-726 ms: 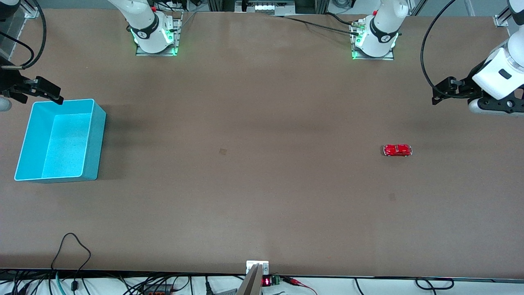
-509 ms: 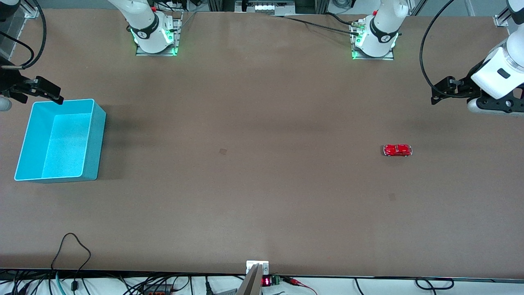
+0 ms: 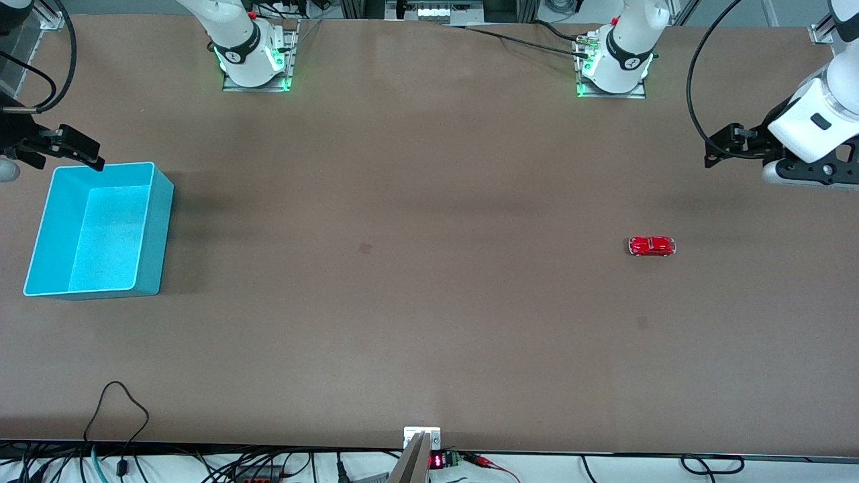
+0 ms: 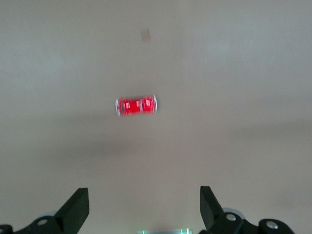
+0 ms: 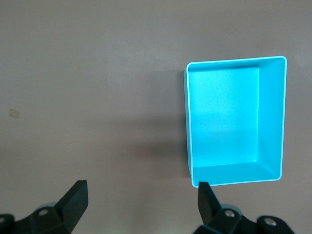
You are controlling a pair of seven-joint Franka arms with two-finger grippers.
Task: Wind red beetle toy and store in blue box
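The red beetle toy [image 3: 651, 246] stands on the brown table toward the left arm's end; it also shows in the left wrist view [image 4: 136, 105]. My left gripper [image 3: 721, 149] is open and empty, up in the air at the table's end, apart from the toy. The blue box [image 3: 97, 229] sits empty at the right arm's end and shows in the right wrist view [image 5: 235, 122]. My right gripper [image 3: 74, 149] is open and empty, raised over the box's corner that lies farthest from the front camera.
The two arm bases [image 3: 251, 57] [image 3: 614, 64] stand along the table's edge farthest from the front camera. Cables [image 3: 117, 409] and a small device [image 3: 423, 446] lie at the edge nearest that camera. Brown table [image 3: 402, 268] spans between box and toy.
My left gripper has drifted slightly away from the front camera and toward the table's middle. The toy, the box and the right arm have not moved.
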